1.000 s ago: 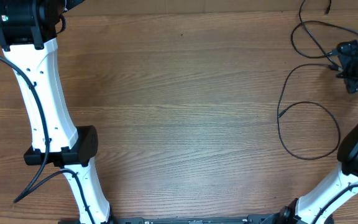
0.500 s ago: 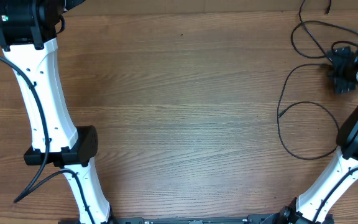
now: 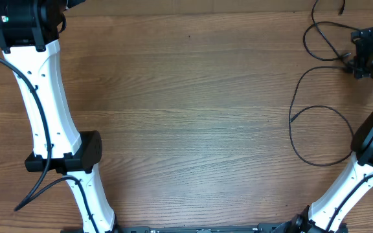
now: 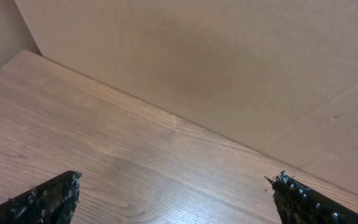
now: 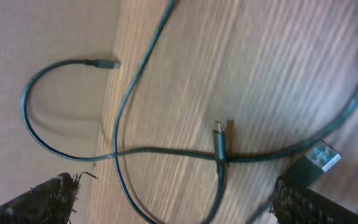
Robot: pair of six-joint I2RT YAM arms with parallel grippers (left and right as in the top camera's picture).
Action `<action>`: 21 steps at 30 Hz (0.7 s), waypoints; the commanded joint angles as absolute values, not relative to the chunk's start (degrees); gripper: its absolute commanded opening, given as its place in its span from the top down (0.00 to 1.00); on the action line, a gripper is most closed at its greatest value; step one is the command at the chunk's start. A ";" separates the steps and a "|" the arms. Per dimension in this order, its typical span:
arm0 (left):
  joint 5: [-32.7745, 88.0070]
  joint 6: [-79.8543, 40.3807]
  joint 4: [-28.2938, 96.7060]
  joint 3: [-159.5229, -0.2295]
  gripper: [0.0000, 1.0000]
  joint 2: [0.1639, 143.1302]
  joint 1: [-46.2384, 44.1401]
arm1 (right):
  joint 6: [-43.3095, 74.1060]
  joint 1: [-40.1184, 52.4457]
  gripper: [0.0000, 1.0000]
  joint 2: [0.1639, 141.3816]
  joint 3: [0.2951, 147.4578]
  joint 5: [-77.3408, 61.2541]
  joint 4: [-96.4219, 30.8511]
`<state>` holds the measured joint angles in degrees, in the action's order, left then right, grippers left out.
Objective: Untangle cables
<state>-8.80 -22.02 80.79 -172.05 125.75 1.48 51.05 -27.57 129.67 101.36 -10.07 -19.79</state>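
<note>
Overhead: cables (image 3: 290,129) lie in loose loops at the far right edge of the table (image 3: 186,116). Right gripper (image 3: 364,50) hangs over the upper loops, holding nothing.
Left wrist: left gripper (image 4: 176,208) is wide open and empty, with only bare wood below, well apart from the cables.
Right wrist: jaws are spread wide and two strands cross by a plug (image 5: 218,134) between them. Which strand lies on top is hard to tell.
Best move, probably: drop just beside the crossing, pinch one strand only, draw it outward slowly.
</note>
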 commanded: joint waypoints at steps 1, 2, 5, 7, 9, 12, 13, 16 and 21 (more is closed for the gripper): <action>-9.58 -20.73 79.68 -172.11 0.00 126.02 1.08 | 50.59 -27.92 0.00 132.84 102.87 -10.13 -18.06; -9.58 -20.71 79.55 -172.11 0.00 126.02 1.08 | 50.59 -27.94 0.00 133.10 102.87 -10.52 -17.50; -9.61 -20.73 79.07 -172.11 0.01 126.02 1.08 | 50.57 -27.94 0.00 134.08 102.87 -10.83 -15.07; -9.61 -20.73 79.02 -172.11 0.00 126.02 1.08 | 50.59 -27.94 0.00 134.43 102.87 -10.83 -13.63; -9.61 -20.73 79.02 -172.11 0.00 126.02 1.08 | 50.78 -27.94 0.00 134.87 102.87 -10.81 -13.17; -9.61 -20.73 78.94 -172.11 0.00 126.02 1.08 | 50.98 -27.94 0.00 135.87 102.87 -11.29 -13.13; -9.61 -20.73 78.83 -172.11 0.00 126.02 1.08 | 50.98 -27.94 0.01 136.31 102.87 -11.53 -13.04; -9.61 -20.73 78.61 -172.11 0.00 126.02 1.08 | 51.00 -27.94 0.00 137.05 102.87 -12.16 -12.71; -9.63 -20.71 78.56 -172.11 0.00 125.99 1.10 | 51.00 -27.92 0.00 137.08 102.87 -9.45 -17.12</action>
<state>-8.80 -22.02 78.83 -172.05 125.75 1.48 50.98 -27.73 135.79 101.86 -11.57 -14.39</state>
